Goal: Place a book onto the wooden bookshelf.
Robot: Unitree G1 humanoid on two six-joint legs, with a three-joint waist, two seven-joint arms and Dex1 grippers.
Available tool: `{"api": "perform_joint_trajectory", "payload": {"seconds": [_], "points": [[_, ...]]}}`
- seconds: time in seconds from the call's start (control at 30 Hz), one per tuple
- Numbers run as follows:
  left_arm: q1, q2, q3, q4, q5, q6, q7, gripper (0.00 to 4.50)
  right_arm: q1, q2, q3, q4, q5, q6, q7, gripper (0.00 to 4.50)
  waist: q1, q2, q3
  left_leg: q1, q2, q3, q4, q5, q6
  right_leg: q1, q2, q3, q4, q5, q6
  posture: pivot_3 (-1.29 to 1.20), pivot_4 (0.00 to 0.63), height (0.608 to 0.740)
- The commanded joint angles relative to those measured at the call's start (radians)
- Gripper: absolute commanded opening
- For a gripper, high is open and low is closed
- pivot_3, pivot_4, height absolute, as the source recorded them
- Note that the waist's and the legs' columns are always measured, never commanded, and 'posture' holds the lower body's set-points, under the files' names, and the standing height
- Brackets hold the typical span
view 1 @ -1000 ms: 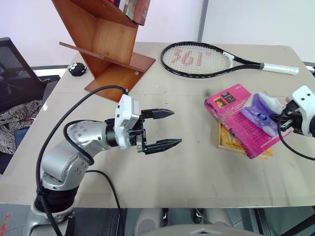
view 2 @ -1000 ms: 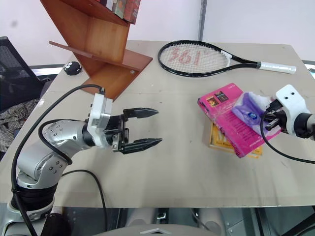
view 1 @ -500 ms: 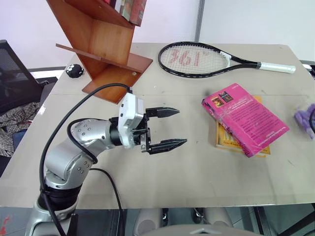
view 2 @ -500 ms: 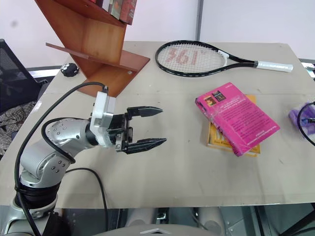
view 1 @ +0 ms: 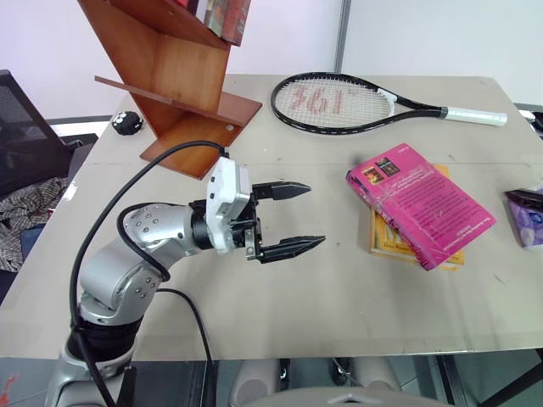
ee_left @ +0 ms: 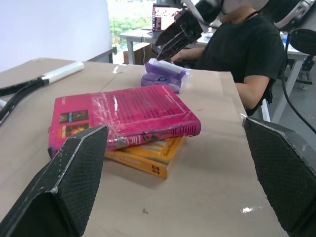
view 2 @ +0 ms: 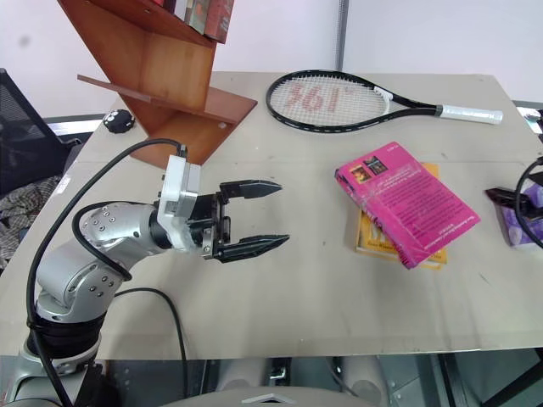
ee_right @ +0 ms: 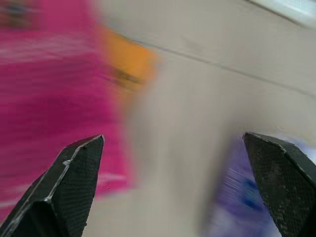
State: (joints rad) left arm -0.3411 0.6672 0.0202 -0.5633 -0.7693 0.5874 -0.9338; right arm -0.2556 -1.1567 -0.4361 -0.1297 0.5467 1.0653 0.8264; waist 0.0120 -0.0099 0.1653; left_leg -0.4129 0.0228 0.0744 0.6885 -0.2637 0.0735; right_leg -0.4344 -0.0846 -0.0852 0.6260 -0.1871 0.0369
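On the table [view 1: 322, 305] I count two loose books at right of centre: one magenta-pink book [view 1: 422, 204] lying on one yellow-orange book [view 1: 390, 243]. At upper left stands one wooden bookshelf [view 1: 174, 72], with a few more books [view 1: 227, 17] on its top board, cut off by the frame so I can't number them. I see one tennis racket [view 1: 339, 102] at upper centre, one small black object [view 1: 126, 121] beside the shelf, and one purple packet [view 1: 529, 222] at the right edge.

Glossy pink book [view 1: 420, 203]; polished wooden bookshelf [view 1: 182, 68]; matt table [view 1: 339, 288].
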Motion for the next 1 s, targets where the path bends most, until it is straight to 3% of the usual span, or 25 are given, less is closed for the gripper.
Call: {"api": "perform_joint_trajectory", "payload": {"seconds": [0.03,0.2,0.23,0.47,0.57,0.6,0.8,1.0], "points": [[-0.012,0.007,0.004,-0.016,-0.017,-0.005,-0.014,4.5,-0.104,0.047,0.123,0.058,-0.007,-0.007,-0.004,4.46,0.001,0.0,0.0,0.0,0.0,0.0,0.0,0.0,0.0,0.0,0.0,0.001,0.0,0.0,-0.001,0.0,0.15,0.717],[0.026,0.028,0.029,-0.046,-0.017,-0.002,-0.01,4.5,-0.272,0.106,0.302,0.251,-0.087,-0.08,0.018,4.46,0.001,0.001,0.001,-0.001,-0.002,0.002,0.001,0.001,0.0,0.0,0.0,0.003,0.0,0.001,-0.001,0.0,0.15,0.717],[0.037,0.031,0.037,-0.057,-0.02,0.001,-0.002,4.5,-0.295,0.112,0.325,0.284,-0.104,-0.097,0.024,4.23,0.003,0.001,0.001,-0.001,-0.002,0.002,0.001,0.002,-0.003,-0.001,0.0,0.004,0.0,0.003,-0.004,0.0,0.15,0.717],[0.11,0.04,0.072,-0.112,-0.033,0.002,0.048,4.5,-0.375,0.11,0.324,0.338,-0.086,-0.089,0.087,1.66,0.003,0.001,0.001,-0.003,-0.002,0.001,-0.001,0.003,-0.004,-0.002,0.0,0.003,-0.001,0.004,0.001,0.0,0.15,0.717],[0.131,0.041,0.075,-0.116,-0.03,-0.013,0.043,4.5,-0.389,0.108,0.341,0.371,-0.123,-0.121,0.077,0.21,0.002,0.001,0.001,-0.002,-0.002,0.001,-0.001,0.003,-0.004,-0.001,0.0,0.002,-0.001,0.004,0.001,0.0,0.15,0.717],[0.137,0.042,0.078,-0.117,-0.032,-0.019,0.035,4.5,-0.4,0.114,0.353,0.393,-0.15,-0.145,0.059,0.04,0.003,0.001,0.001,-0.002,-0.002,0.001,-0.001,0.003,-0.004,-0.001,0.0,0.002,-0.001,0.003,0.0,0.0,0.15,0.717],[0.147,0.059,0.113,-0.107,-0.062,-0.031,0.001,4.5,-0.455,0.142,0.457,0.524,-0.308,-0.289,0.012,0.04,0.001,0.001,0.001,-0.001,-0.002,0.002,0.0,0.003,-0.004,-0.001,0.0,0.003,0.0,0.001,-0.001,0.0,0.15,0.717],[0.14,0.062,0.124,-0.103,-0.083,-0.027,0.004,4.5,-0.487,0.189,0.528,0.609,-0.361,-0.333,0.095,0.04,0.0,0.001,0.001,-0.002,-0.001,0.002,0.0,0.003,-0.005,-0.002,0.0,0.003,0.0,0.005,-0.001,0.0,0.15,0.717]]}}
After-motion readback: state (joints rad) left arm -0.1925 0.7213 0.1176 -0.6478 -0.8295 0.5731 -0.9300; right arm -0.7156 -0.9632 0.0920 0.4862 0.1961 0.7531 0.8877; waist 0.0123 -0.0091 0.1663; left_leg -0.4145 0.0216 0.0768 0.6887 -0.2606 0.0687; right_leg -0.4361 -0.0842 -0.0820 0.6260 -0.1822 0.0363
